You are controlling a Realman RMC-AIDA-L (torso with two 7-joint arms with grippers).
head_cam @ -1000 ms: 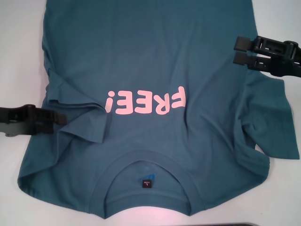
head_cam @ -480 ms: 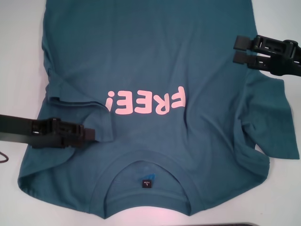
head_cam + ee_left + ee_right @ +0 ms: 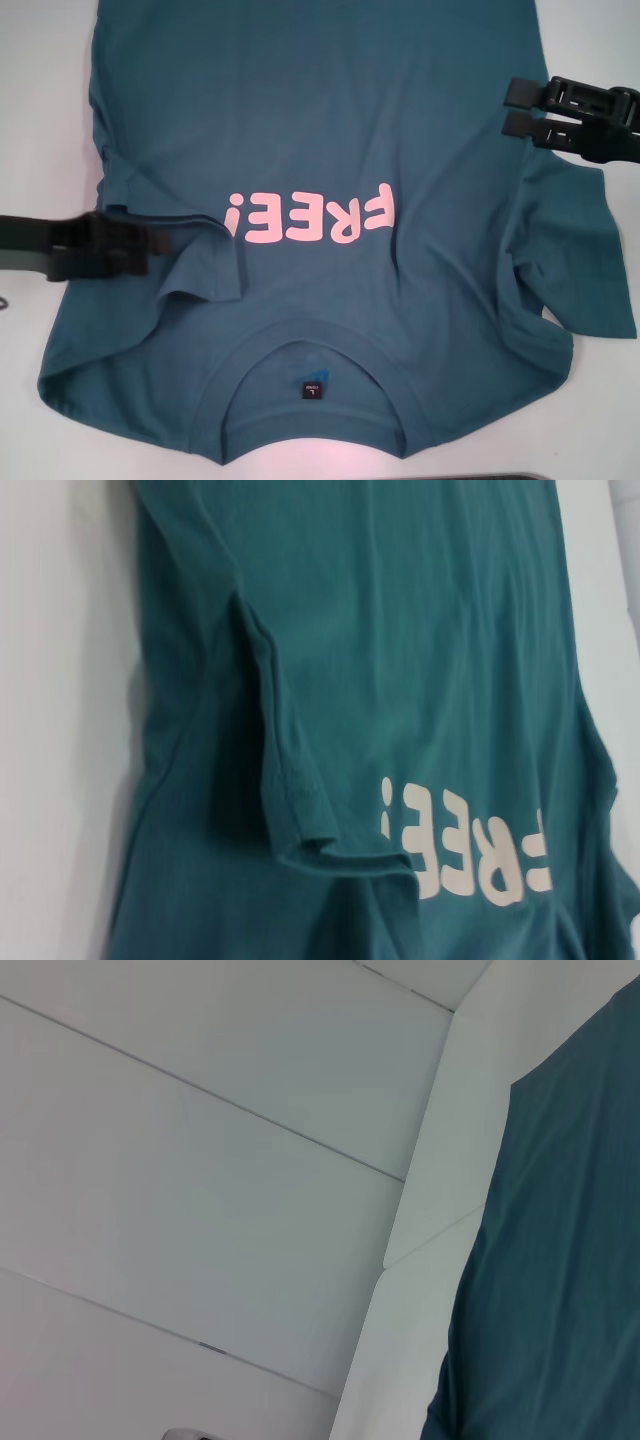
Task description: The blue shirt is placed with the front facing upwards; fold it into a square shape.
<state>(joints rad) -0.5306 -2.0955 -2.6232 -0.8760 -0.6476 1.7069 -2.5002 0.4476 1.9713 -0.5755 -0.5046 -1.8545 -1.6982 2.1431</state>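
blue shirt [image 3: 330, 130] lies face up across the white tabletop [image 3: 40, 90], its collar [image 3: 310, 340] nearest my body and the pink "free!" print [image 3: 310, 218] reading upside down from my head view. its left sleeve [image 3: 175, 245] is already turned in over the chest, making a rumpled flap whose hem ends just beside the print; the right sleeve [image 3: 585, 250] lies spread out flat on the tabletop. my left pincer [image 3: 140, 248] hovers low over that folded sleeve, blurred, its jaws partly open, and i cannot tell whether any cloth is between them. my right pincer [image 3: 520, 108] hangs over the shirt's right edge above the sleeve, jaws parted with a clear gap, grasping nothing. i judge this cloth as light, soft and limp: it will sag, crease and drag along the tabletop rather than keep a shape, so a fold needs a pinch on a firm seam. the stitched sleeve hem and the shoulder seam look like the best places to take hold, with the ribbed collar as a sturdier second choice. the right sleeve seems the next part to fold inward.
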